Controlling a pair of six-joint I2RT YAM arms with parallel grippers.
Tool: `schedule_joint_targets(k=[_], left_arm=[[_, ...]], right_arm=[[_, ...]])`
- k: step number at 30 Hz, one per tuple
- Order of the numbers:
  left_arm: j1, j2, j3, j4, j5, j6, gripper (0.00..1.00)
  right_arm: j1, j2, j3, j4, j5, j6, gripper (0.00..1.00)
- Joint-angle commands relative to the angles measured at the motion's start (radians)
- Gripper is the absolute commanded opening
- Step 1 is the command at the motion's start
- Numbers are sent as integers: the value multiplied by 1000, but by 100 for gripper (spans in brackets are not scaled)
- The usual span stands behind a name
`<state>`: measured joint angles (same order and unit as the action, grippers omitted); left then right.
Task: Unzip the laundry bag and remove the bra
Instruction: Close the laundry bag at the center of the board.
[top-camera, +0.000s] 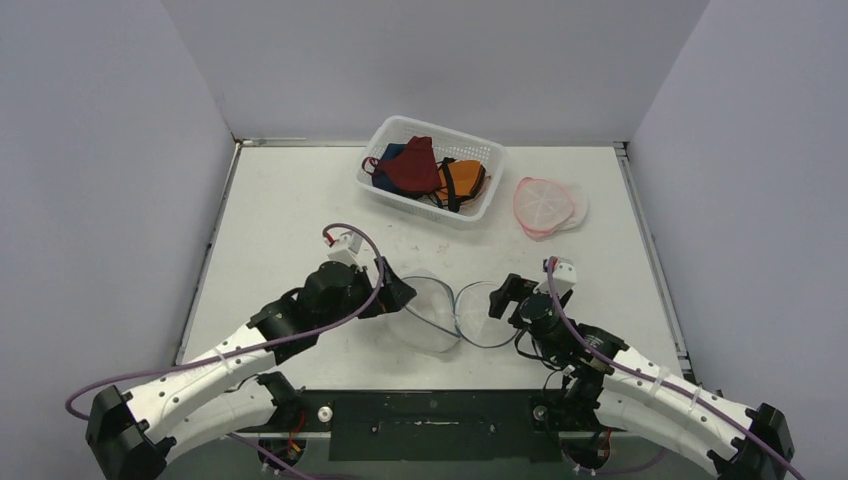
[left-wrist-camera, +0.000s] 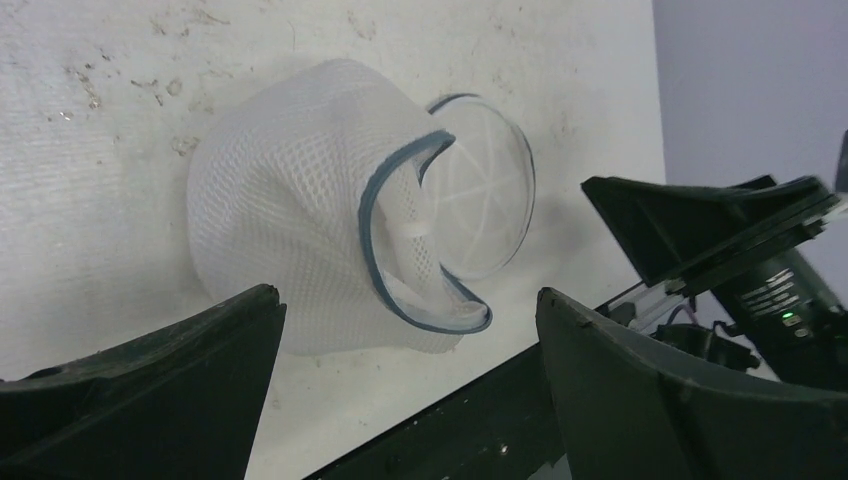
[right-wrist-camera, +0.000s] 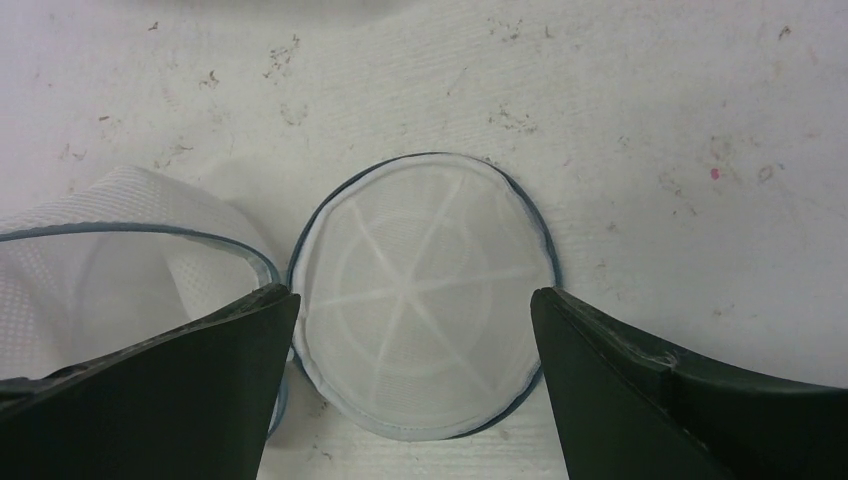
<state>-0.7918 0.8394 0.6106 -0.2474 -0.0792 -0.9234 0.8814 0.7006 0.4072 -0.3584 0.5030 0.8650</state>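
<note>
The white mesh laundry bag (top-camera: 422, 318) with blue trim lies unzipped at the near middle of the table. Its round lid (top-camera: 478, 305) is flipped out flat to the right. In the left wrist view the bag's body (left-wrist-camera: 290, 235) is tipped on its side with the lid (left-wrist-camera: 485, 210) behind it, and only white mesh shows inside. My left gripper (top-camera: 400, 293) (left-wrist-camera: 405, 295) is open just left of the bag, holding nothing. My right gripper (top-camera: 503, 297) (right-wrist-camera: 415, 292) is open above the lid (right-wrist-camera: 425, 290), holding nothing. Red, blue and orange bras (top-camera: 425, 168) lie in the basket.
A white plastic basket (top-camera: 468, 208) stands at the back centre. A second, pink-trimmed mesh bag (top-camera: 545, 205) lies to its right. Grey walls close in the table on three sides. The black base rail (top-camera: 430, 425) runs along the near edge.
</note>
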Motion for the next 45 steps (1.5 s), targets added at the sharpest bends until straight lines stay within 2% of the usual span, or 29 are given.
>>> schedule_joint_targets(k=[1,3,8,12,15,24,26,31,33,38,45], left_arm=[[-122,71,124,-105,-217,61,97],[-134,132,163,-145,-264,104,98],[-148,229,255,-235,-393,186,82],[-147,279,297,-254,-419,235,60],[-148,320,314,-259,-405,250,50],[-160,387,316,-205,-342,251,51],[-160,404,314,-201,-341,254,48],[-164,409,249,-177,-369,239,13],[-165,391,211,-162,-370,219,7],[-165,345,142,-147,-384,182,4],[-165,291,91,-136,-379,164,3]], right_arm=[[-13,-62,-13,-17,-33,94,90],[-13,-68,-20,-70,-20,123,90],[-12,-61,3,-167,25,181,91],[-13,-15,5,-158,9,184,92],[-13,23,-5,-136,-8,196,92],[-13,-17,-21,-141,20,238,93],[-13,-23,-17,-174,47,268,93],[-14,-61,-47,-167,81,314,96],[-15,-48,-56,-146,75,313,97],[-25,31,-90,-56,18,311,100],[-63,91,-142,53,-13,314,87]])
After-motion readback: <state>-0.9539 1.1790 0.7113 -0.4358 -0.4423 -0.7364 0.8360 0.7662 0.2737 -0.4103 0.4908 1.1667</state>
